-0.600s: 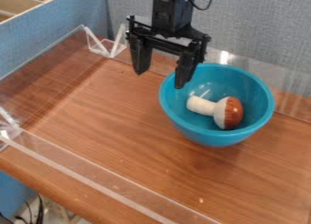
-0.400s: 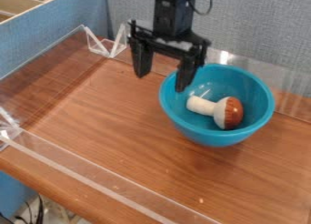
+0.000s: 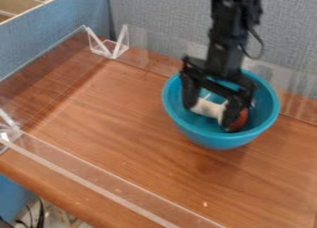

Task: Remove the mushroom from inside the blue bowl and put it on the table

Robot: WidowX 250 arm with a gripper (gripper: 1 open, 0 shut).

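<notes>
Mushroom [image 3: 225, 107] lay inside the blue bowl [image 3: 198, 128], and my tool [image 3: 221, 106] hung straight over it, pointing down, with its two dark fingers [image 3: 191, 92] lowered past the rim into the hollow. The fingers stood spread wide, released, one on the left side of the mushroom and one on the right, so the toy sat in the gap between them. I could not tell whether either finger touched it. Only a pale bit of stem showed between the fingers, with a sliver of the reddish-brown cap beside the finger on the view's right; the rest was hidden behind my tool.

That single camera view looked down from the front at an angle. The bowl, turquoise and glossy, rested on the bench [image 3: 111, 120] toward its right rear part, and held nothing that I could see but the mushroom. The bench was reddish-brown wood grain, edged by low clear walls [image 3: 56, 60]. My arm rose from the tool toward the top of the view, in front of a grey panel [image 3: 62, 23] behind the bench.
</notes>
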